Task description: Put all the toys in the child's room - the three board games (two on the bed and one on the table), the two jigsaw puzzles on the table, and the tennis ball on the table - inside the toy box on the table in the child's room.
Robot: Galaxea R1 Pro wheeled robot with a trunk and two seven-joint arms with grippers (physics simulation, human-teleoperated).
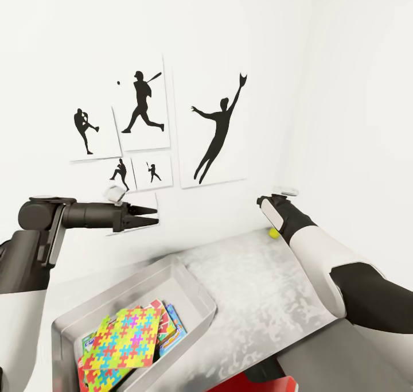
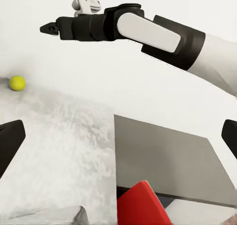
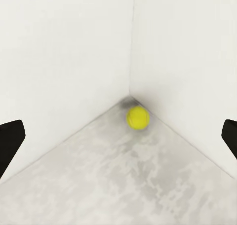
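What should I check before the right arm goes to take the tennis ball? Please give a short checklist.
1. Tennis ball in sight, in the table's far corner: ok.
2. Right gripper open, nothing held: ok.
3. Ball lies between the right fingers' line: ok.
4. Table ahead of the ball bare: ok.
5. Left gripper raised, apart from the ball: ok.
6. Room for the ball in the toy box, beside the jigsaw puzzle: cannot tell.

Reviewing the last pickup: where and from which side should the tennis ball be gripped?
Grip the tennis ball across its middle, coming from the open table side or from above. It sits deep in the wall corner, so no other side is free. The right gripper already faces it, open.
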